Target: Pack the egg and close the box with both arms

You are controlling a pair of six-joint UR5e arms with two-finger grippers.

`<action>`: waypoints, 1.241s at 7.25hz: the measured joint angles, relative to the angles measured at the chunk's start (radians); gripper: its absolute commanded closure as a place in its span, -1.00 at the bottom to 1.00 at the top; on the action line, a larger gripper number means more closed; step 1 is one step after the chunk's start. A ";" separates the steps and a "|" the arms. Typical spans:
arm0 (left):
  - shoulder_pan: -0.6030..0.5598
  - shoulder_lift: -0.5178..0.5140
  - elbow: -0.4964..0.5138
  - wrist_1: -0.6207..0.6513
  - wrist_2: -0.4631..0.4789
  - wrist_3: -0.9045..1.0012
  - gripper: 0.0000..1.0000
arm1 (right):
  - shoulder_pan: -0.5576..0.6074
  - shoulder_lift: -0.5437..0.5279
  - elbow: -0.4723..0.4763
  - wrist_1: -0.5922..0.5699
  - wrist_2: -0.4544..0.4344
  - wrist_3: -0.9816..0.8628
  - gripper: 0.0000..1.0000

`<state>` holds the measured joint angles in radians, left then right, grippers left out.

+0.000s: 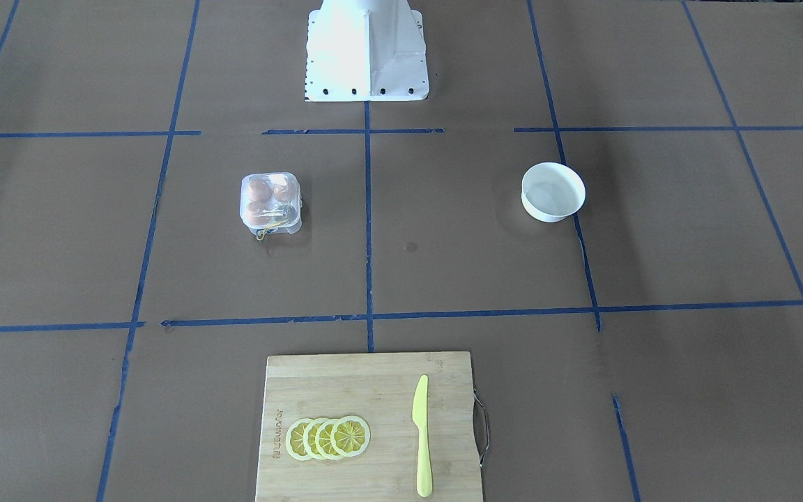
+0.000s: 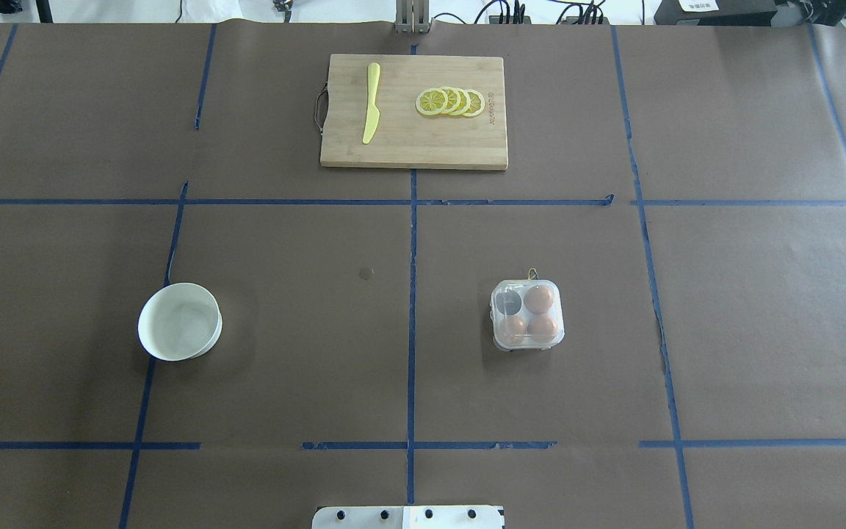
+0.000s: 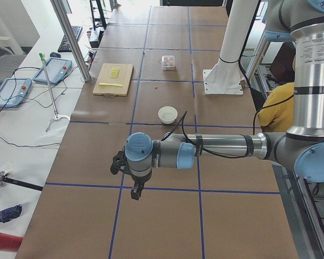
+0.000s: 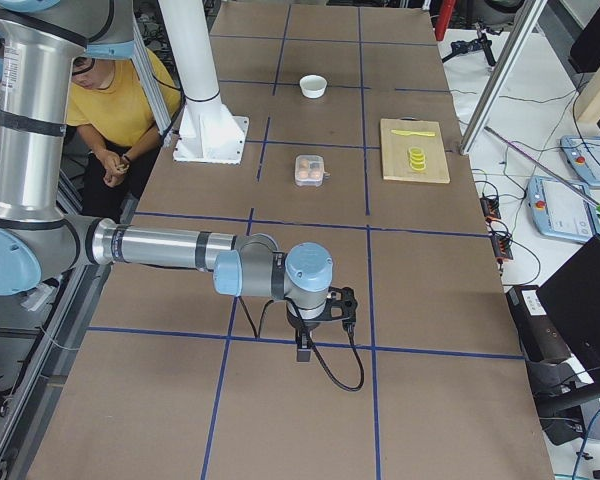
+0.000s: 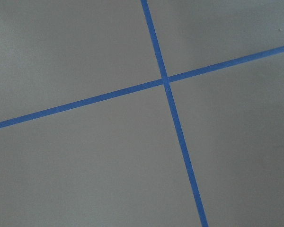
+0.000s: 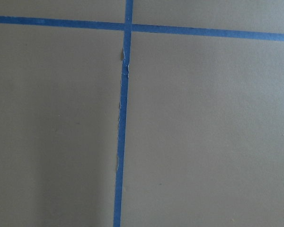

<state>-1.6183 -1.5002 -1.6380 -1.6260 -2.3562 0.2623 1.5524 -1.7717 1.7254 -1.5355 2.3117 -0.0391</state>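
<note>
Brown-papered table (image 2: 283,367) bears the box (image 2: 528,314) with three eggs (image 2: 539,299); left claw (image 3: 128,178) and right claw (image 4: 320,320): open.

Even bright light, faint soft shadows.

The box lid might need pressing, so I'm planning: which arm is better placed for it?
Right: the box sits in the robot's right half overhead, across the centre tape from the bowl.

Box (image 2: 529,345): clear four-cell carton, lid down, robot's right half.
Eggs (image 2: 539,299): three, orange-brown, in its cells.
Left arm (image 3: 221,145): level over table.
Right arm (image 4: 170,247): level over table.
</note>
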 measured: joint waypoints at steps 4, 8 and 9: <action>0.000 0.000 -0.001 0.000 -0.001 0.000 -1.00 | -0.001 0.000 -0.003 0.000 0.000 -0.001 -1.00; 0.000 0.000 0.001 0.000 0.000 0.000 -1.00 | -0.005 0.000 -0.017 0.000 0.000 -0.001 -1.00; 0.001 0.000 0.003 0.000 -0.001 0.000 -1.00 | -0.011 0.000 -0.020 0.000 0.001 -0.001 -1.00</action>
